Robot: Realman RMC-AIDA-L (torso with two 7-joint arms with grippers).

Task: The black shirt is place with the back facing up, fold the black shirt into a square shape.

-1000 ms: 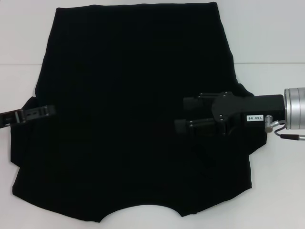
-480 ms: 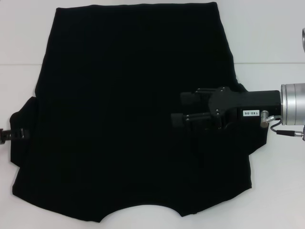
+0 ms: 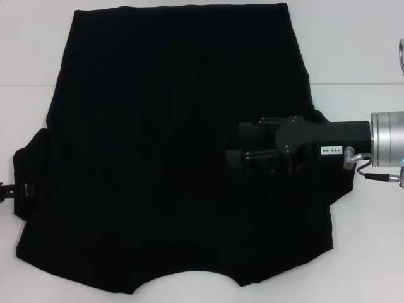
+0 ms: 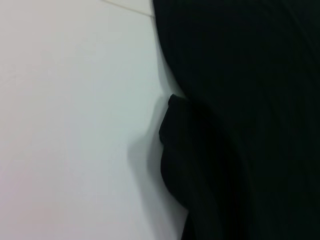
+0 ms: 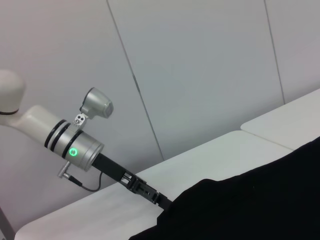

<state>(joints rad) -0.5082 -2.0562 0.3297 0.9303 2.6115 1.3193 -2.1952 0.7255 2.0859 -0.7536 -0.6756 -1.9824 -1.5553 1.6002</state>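
The black shirt (image 3: pixel 170 126) lies flat across most of the white table, hem at the far side and curved neckline at the near edge. Both sleeves sit as short flaps at its sides. My right gripper (image 3: pixel 238 144) hovers over the shirt's right half, pointing left, open with nothing visible between its fingers. Only the tip of my left gripper (image 3: pixel 14 189) shows at the picture's left edge, over the left sleeve. The right wrist view shows the left gripper (image 5: pixel 150 195) at the shirt (image 5: pixel 260 200) edge. The left wrist view shows the sleeve's rounded fold on the shirt (image 4: pixel 250 100).
The white table (image 3: pixel 353 50) shows as bare strips to the left and right of the shirt, with a seam line running across it. A grey panelled wall (image 5: pixel 200 75) stands behind the left arm.
My left gripper has drawn back leftward and nearer, its tip still over the left sleeve at the picture's edge. The right gripper shifted slightly left and farther, then held still.
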